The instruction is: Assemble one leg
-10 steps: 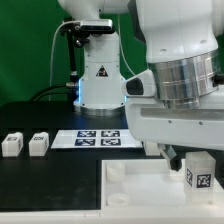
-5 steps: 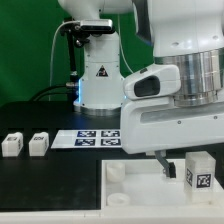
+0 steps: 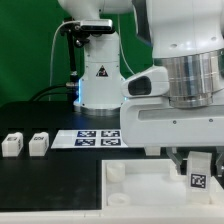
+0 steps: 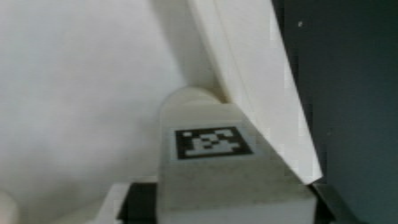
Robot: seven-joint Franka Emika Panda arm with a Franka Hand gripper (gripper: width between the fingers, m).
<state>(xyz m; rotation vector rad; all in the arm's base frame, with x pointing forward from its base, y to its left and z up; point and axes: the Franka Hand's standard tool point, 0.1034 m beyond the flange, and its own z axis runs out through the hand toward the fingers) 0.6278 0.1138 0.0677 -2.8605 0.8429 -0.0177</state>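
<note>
My gripper [image 3: 197, 160] is at the exterior view's right, over the far right part of the large flat white square piece [image 3: 130, 192]. It is shut on a leg [image 3: 200, 176], a small white block whose marker tag faces the camera. In the wrist view the same leg [image 4: 214, 140] sits upright between my gripper's [image 4: 222, 205] dark fingers, with its far end against the white piece's raised edge [image 4: 231, 70]. Two more legs [image 3: 11, 144] [image 3: 38, 143] stand side by side on the black table at the exterior view's left.
The marker board [image 3: 98, 137] lies flat on the table behind the white piece. The white robot base [image 3: 100, 75] stands behind it. Black table [image 4: 356, 90] runs alongside the white piece's edge.
The hand shifted slightly sideways and back over the last second. The leg stays between the fingers at nearly the same spot.
</note>
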